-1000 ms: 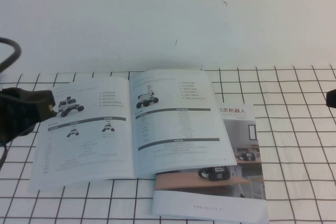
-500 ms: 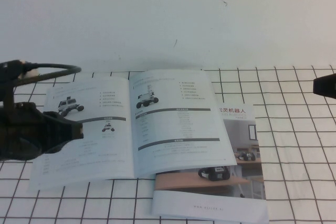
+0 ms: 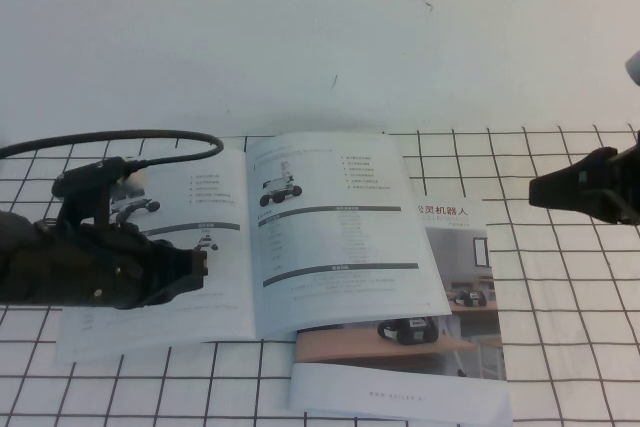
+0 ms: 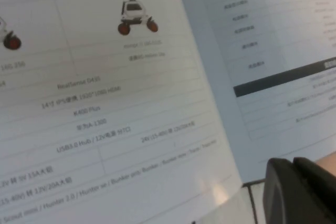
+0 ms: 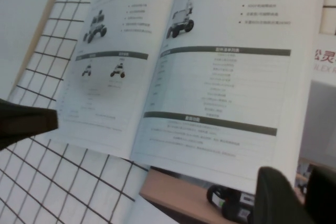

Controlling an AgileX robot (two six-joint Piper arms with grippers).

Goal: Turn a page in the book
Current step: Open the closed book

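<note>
The book (image 3: 300,237) lies open on the checkered table, showing wheeled-robot photos, grey bars and fine text. Its right-hand page (image 3: 340,227) bows upward, and its right edge overlaps another booklet. My left gripper (image 3: 198,269) hovers low over the lower part of the left-hand page, fingers together and empty. The left wrist view shows the pages (image 4: 131,103) close up, with the gripper (image 4: 296,182) near the book's front edge. My right gripper (image 3: 535,192) is right of both booklets, pointing at them, fingers close together and empty. The right wrist view shows the book (image 5: 210,77) beyond the gripper (image 5: 302,192).
The second booklet (image 3: 450,327), with a Chinese title and a wooden-desk room photo, lies partly under the book's right page. The white cloth with a black grid (image 3: 570,297) covers the table. A plain white wall (image 3: 320,27) stands behind. The left arm's cable (image 3: 150,135) arcs over the book's far left.
My left arm has moved right, from the book's left edge to over the left-hand page. My right gripper has come in from the right edge towards the booklets. The book has not moved.
</note>
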